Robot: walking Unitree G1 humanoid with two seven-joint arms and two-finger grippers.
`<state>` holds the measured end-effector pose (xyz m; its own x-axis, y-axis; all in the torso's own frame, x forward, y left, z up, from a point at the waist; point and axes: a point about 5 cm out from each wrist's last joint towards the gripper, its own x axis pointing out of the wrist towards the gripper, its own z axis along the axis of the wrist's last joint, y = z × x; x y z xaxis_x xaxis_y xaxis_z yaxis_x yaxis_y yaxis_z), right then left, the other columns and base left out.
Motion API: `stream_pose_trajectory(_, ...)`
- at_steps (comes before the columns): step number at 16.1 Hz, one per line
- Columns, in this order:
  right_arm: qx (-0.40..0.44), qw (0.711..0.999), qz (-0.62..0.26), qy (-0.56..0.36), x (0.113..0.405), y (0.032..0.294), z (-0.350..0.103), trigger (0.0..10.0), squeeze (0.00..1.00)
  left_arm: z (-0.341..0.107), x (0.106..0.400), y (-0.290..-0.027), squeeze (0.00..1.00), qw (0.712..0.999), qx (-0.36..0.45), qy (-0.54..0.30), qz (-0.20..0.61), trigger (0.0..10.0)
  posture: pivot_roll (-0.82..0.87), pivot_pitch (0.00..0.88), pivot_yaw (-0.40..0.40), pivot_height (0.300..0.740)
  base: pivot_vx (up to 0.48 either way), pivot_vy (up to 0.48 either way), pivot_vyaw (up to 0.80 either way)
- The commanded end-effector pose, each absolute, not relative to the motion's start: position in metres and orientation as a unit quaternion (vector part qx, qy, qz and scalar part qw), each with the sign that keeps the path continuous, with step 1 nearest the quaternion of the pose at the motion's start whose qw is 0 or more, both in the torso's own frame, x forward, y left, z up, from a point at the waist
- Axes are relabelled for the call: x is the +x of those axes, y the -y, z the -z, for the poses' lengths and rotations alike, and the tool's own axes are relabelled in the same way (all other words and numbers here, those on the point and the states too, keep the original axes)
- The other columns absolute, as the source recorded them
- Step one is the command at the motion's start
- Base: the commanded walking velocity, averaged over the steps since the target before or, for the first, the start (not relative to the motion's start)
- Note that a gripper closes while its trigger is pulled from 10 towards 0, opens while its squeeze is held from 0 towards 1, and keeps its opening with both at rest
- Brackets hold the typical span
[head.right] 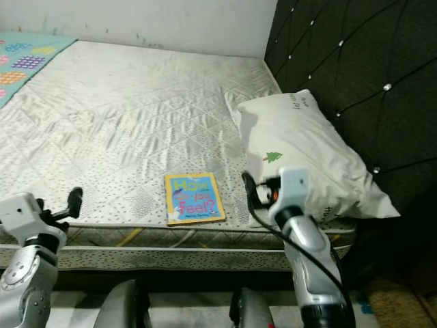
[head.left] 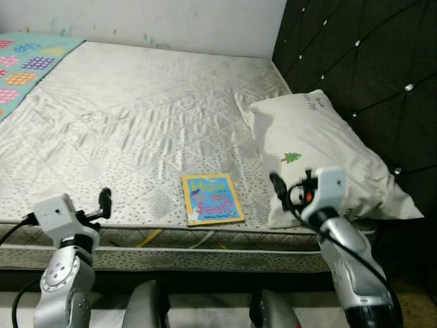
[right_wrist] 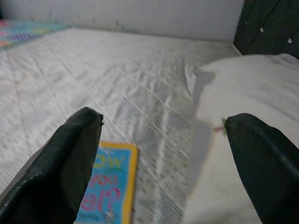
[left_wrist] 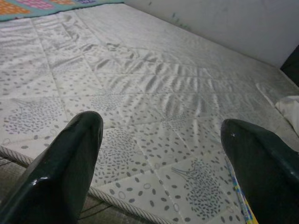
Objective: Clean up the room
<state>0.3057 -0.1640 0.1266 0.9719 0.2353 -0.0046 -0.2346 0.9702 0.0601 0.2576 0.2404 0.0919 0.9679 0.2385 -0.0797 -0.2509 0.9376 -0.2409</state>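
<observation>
Two claws hover at the near edge of the bed [head.left: 136,116], both with fingers spread wide and holding nothing. My left claw [head.left: 104,203] sits over the mattress edge, well to the left of the book [head.left: 212,199]. My right claw [head.left: 278,188] hangs just right of that book — a blue and yellow children's book lying flat near the mattress edge — and right in front of the white pillow [head.left: 321,154], which leans against the dark tufted headboard [head.left: 369,61]. A patterned blanket [head.left: 24,65] lies at the far left corner.
</observation>
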Motion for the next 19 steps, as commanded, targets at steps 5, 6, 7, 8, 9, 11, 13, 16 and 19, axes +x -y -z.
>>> stream_pose_trajectory(5, 0.036, 0.993, -0.113, 0.003, 0.307, 0.167, -0.134, 10.0, 0.0, -0.099, 0.265, -0.239, 0.0, 0.986, -0.12, -0.015, -0.114, 10.0, -0.02, 0.0, -0.042, 0.689, 0.0, 0.0, 0.0)
stream_pose_trajectory(6, 0.036, 0.993, -0.113, 0.003, 0.307, 0.167, -0.134, 10.0, 0.0, -0.099, 0.266, -0.238, 0.0, 0.986, -0.119, -0.013, -0.113, 10.0, -0.02, 0.0, -0.04, 0.699, 0.0, 0.0, 0.0)
stream_pose_trajectory(7, 0.036, 0.993, -0.112, 0.004, 0.307, 0.167, -0.134, 10.0, 0.0, -0.101, 0.268, -0.238, 0.0, 0.987, -0.118, -0.008, -0.111, 10.0, -0.02, 0.0, -0.039, 0.709, 0.0, 0.0, 0.0)
stream_pose_trajectory(8, 0.037, 0.993, -0.111, 0.005, 0.307, 0.166, -0.134, 10.0, 0.0, -0.103, 0.27, -0.237, 0.0, 0.987, -0.117, -0.003, -0.11, 10.0, -0.03, 0.0, -0.036, 0.719, 0.0, 0.0, 0.0)
stream_pose_trajectory(9, 0.038, 0.993, -0.108, 0.009, 0.309, 0.167, -0.135, 10.0, 0.0, -0.104, 0.273, -0.236, 0.0, 0.987, -0.118, 0.001, -0.108, 10.0, -0.02, 0.0, -0.035, 0.734, 0.0, 0.0, 0.0)
stream_pose_trajectory(11, 0.038, 0.994, -0.106, 0.011, 0.311, 0.167, -0.136, 10.0, 0.0, -0.107, 0.277, -0.233, 0.0, 0.99, -0.104, 0.002, -0.093, 10.0, -0.02, 0.0, -0.03, 0.74, 0.0, 0.0, 0.0)
stream_pose_trajectory(13, 0.039, 0.994, -0.104, 0.012, 0.312, 0.166, -0.136, 10.0, 0.0, -0.109, 0.279, -0.229, 0.0, 0.993, -0.093, -0.009, -0.066, 10.0, 0.0, 0.0, -0.033, 0.74, 0.0, 0.0, 0.0)
stream_pose_trajectory(16, 0.04, 0.994, -0.106, 0.006, 0.313, 0.164, -0.131, 10.0, 0.0, -0.11, 0.273, -0.214, 0.0, 0.998, -0.046, -0.039, 0.032, 10.0, 0.02, 0.0, -0.042, 0.74, 0.0, 0.0, 0.0)
stream_pose_trajectory(19, 0.043, 0.994, -0.097, -0.001, 0.311, 0.164, -0.127, 10.0, 0.0, -0.107, 0.273, -0.208, 0.0, 0.997, -0.06, -0.04, 0.04, 10.0, 0.01, 0.0, -0.045, 0.74, 0.0, 0.0, 0.0)
